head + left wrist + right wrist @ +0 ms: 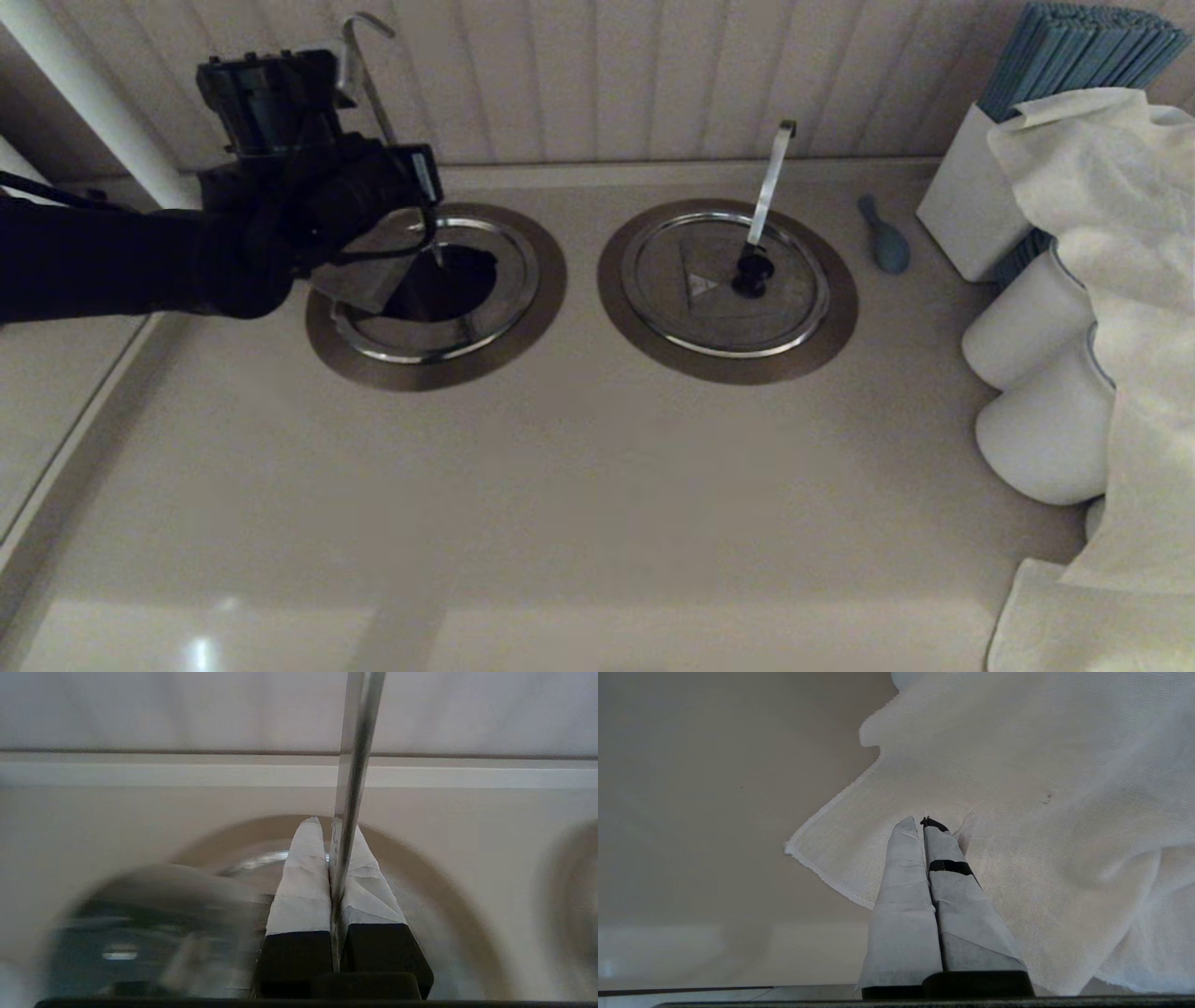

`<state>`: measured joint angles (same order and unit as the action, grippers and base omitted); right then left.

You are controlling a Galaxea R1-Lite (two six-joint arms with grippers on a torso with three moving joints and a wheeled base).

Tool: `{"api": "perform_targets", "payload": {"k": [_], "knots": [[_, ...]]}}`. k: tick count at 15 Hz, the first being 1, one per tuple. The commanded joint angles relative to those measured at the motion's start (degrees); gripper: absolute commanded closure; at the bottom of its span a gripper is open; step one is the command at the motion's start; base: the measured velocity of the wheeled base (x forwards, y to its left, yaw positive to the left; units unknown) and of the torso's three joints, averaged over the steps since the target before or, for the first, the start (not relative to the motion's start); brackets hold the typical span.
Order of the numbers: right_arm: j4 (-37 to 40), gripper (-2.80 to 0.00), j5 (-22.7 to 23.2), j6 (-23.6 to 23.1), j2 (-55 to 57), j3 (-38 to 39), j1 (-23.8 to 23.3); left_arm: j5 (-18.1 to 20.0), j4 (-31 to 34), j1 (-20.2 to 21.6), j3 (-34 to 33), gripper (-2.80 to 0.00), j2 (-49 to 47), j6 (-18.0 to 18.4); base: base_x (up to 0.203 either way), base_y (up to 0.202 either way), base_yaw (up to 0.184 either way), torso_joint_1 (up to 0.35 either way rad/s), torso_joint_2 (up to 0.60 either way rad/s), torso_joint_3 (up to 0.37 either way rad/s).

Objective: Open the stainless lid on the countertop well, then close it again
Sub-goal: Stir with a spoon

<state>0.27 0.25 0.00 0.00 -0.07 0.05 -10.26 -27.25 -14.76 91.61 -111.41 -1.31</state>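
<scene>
Left gripper (332, 858) jaws pinch the stainless lid (359, 271) by its rod handle, tilted over the countertop well's (448, 285) left rim; the rod (352, 774) runs between the fingertips. Risk: slipping off-seat. Right gripper (923, 826) jaws pressed together over the cloth (1041, 812).

A: Left arm status?

B: It enters from the left edge of the head view and extends forward, black wrist raised. The left gripper (411, 201) points toward the rear wall.

A: Finger state?

B: Closed — in the left wrist view the white-wrapped fingers (301, 882) lie pressed together, with a thin metal rod (348, 826) pinched between them.

A: Right arm?

B: Outside the head view. In the right wrist view the right gripper (924, 826) is closed — both wrapped fingers (903, 891) meet along their full length, with nothing between them.
</scene>
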Motion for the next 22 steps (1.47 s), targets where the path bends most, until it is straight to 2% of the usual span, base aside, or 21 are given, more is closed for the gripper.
{"api": "perform_targets", "payload": {"k": [1,3,6,8,14,16,18,20,22], "knots": [[0.0,0.00,0.0,0.0,0.0,0.1,0.0,-0.3,-0.2,0.9,0.0,0.00,-0.3,1.9,0.000,0.000,0.000,0.000,0.00,0.000],[0.0,0.00,0.0,0.0,0.0,0.0,0.0,-0.8,-0.4,2.1,-0.1,0.00,-0.6,4.4,0.000,0.000,0.000,0.000,0.00,0.000],[0.0,0.00,0.0,0.0,0.1,0.0,0.0,-1.7,-0.9,2.1,1.9,0.00,-2.6,4.2,0.000,0.000,0.000,0.000,0.00,0.000],[0.0,0.00,0.0,0.0,0.1,0.0,0.0,-2.5,-3.5,2.0,3.2,0.00,-4.5,3.8,0.000,0.000,0.000,0.000,0.00,0.000],[0.0,0.00,0.0,0.0,0.0,0.1,0.0,-2.4,-4.0,-2.3,2.9,0.00,-3.2,-1.1,0.000,0.000,0.000,0.000,0.00,0.000],[0.0,0.00,0.0,0.0,0.0,0.0,0.0,-2.1,-2.5,-2.3,1.4,0.00,-1.7,-1.1,0.000,0.000,0.000,0.000,0.00,0.000],[0.0,0.00,0.0,0.0,0.0,0.0,0.0,0.0,2.3,-1.9,-0.5,0.00,1.2,-1.1,0.000,0.000,0.000,0.000,0.00,0.000],[0.0,0.00,0.0,0.0,0.0,0.0,0.0,2.0,6.9,0.0,-1.5,0.00,3.2,-1.0,0.000,0.000,0.000,0.000,0.00,0.000],[0.0,0.00,0.0,0.0,0.0,0.0,0.0,2.1,9.2,1.8,-1.0,0.00,2.9,-0.4,0.000,0.000,0.000,0.000,0.00,0.000]]}}
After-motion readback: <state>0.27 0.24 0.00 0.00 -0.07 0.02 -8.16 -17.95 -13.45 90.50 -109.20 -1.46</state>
